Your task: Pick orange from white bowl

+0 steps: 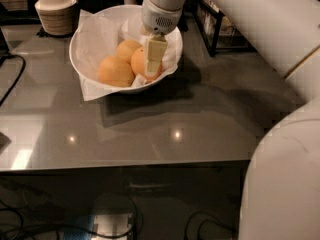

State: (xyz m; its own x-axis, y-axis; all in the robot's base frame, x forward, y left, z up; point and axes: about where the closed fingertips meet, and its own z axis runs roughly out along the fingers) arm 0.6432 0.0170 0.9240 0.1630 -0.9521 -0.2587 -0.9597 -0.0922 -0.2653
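Note:
The white bowl (90, 34), lined with crumpled white paper, stands at the back of the grey table. In it lie three fruits. The orange (139, 63) is the deeper reddish one, on the right side of the bowl. Two paler yellow-orange fruits (115, 71) lie to its left and behind it. My gripper (151, 64) hangs down at a slant from the white arm into the bowl, right at the orange and covering the orange's right part.
A stack of ribbed beige bowls (56, 11) stands at the back left. A dark cable (12, 81) lies on the grey table (150, 129) at the left. A dark rack (220, 29) stands at the back right. My white arm fills the right side.

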